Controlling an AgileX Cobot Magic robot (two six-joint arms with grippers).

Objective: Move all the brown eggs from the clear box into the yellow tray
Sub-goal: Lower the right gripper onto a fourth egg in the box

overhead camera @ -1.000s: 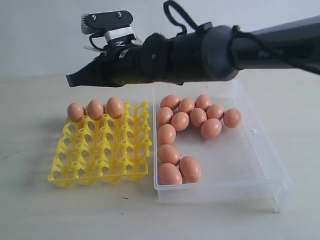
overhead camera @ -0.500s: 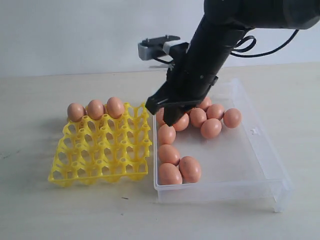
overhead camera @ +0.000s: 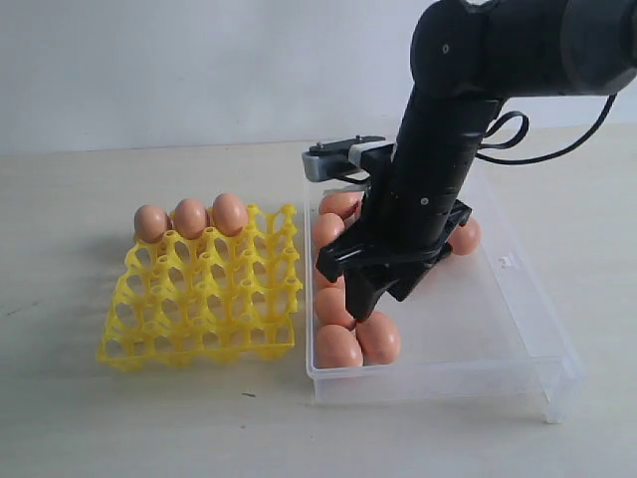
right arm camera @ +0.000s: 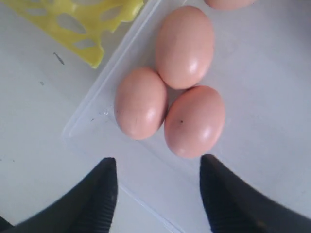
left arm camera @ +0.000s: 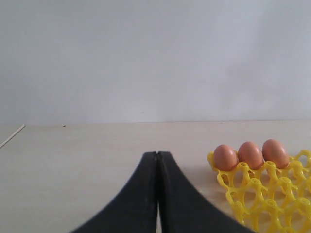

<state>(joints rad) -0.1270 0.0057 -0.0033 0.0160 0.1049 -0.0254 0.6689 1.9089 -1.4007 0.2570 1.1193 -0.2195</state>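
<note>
At the bottom right of the exterior view, the clear box (overhead camera: 448,383) is seen on the pale table (overhead camera: 119,428). Two brown eggs (overhead camera: 338,347) are lying side by side in the near left corner of the box, and they are touching. A third egg (overhead camera: 331,305) is tucked in just behind them.

The right gripper (overhead camera: 363,299) is seen low over these eggs, near the middle of the frame. Its fingers (right arm camera: 97,194) are spread apart and nothing is held between them. In the right wrist view the three corner eggs are seen just past the fingertips, and none of them is touched.

Farther back, more eggs are lined up along the left wall of the box (overhead camera: 325,229) and at its far end (overhead camera: 464,236). Some of them are hidden behind the black arm (overhead camera: 448,129), so they cannot all be counted.

On the left of the frame, the yellow tray (overhead camera: 199,299) is set just beside the box. Three eggs (overhead camera: 190,217) are seated in a row in its far left cups.

In the left wrist view, the left gripper (left arm camera: 157,160) is seen over the table with its two fingers pressed together, and nothing is caught between them. The tray with its three eggs is seen beyond it, off to one side.

A white wall (overhead camera: 149,70) is seen behind everything.
</note>
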